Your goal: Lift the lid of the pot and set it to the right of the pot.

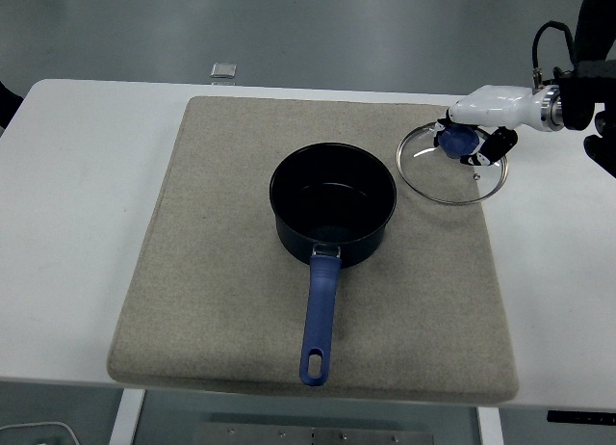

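Observation:
A dark blue pot (332, 202) with a blue handle (318, 315) stands uncovered in the middle of the grey mat (212, 272). Its glass lid (452, 166) with a blue knob (459, 141) is at the mat's upper right corner, right of the pot. My right hand (472, 137), white with black fingertips, comes in from the right edge and is shut on the blue knob. Whether the lid rests on the mat or hangs just above it I cannot tell. The left arm does not show.
The white table (77, 175) extends around the mat. A small grey square object (223, 70) lies at the table's far edge. The pot handle points toward the near edge.

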